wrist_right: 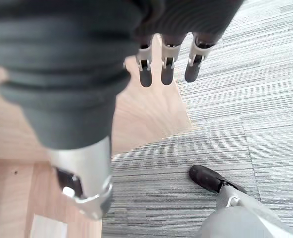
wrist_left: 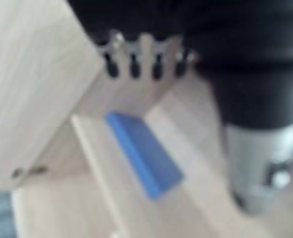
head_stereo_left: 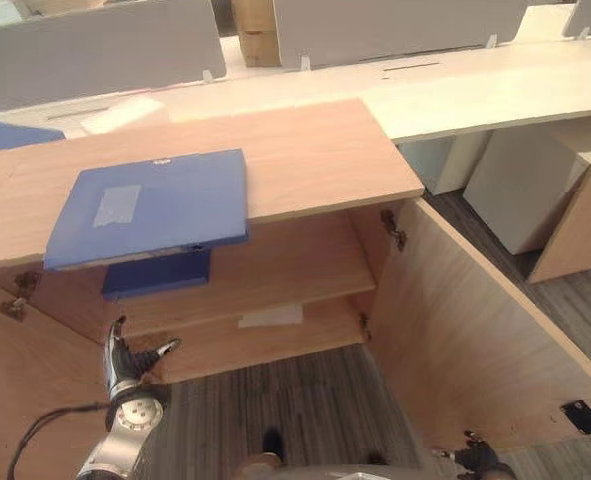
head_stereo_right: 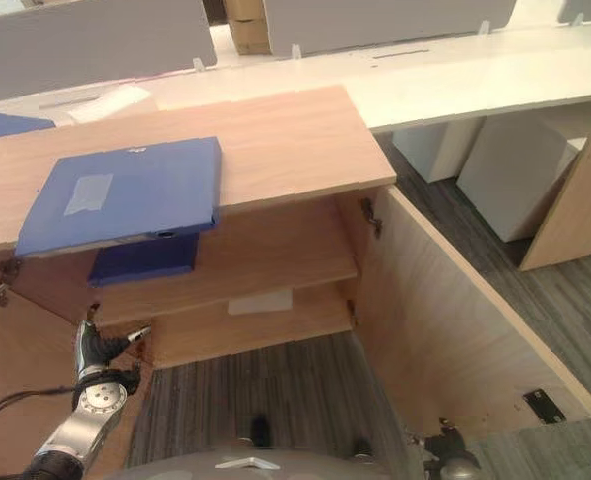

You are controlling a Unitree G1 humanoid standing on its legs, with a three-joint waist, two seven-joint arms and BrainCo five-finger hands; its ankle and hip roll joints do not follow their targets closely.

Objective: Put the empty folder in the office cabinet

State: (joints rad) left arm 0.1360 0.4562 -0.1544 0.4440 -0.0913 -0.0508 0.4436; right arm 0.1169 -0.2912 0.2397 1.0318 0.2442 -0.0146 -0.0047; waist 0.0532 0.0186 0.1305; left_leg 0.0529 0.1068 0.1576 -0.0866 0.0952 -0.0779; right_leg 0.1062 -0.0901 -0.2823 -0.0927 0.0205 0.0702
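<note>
Flat blue plastic folder (head_stereo_left: 155,208) lies on the wooden cabinet top (head_stereo_left: 315,150), front-left, overhanging the front edge above the open cabinet; a second blue folder (head_stereo_left: 157,272) is already on the upper shelf (head_stereo_left: 285,265). Left hand (head_stereo_left: 125,362) low by the left door, fingers straight, empty. Right hand (wrist_right: 167,59) by the right door (head_stereo_left: 465,340), fingers relaxed, empty. Next, imo: pinch the overhang w/ left, keep it level, slide onto the shelf.
</note>
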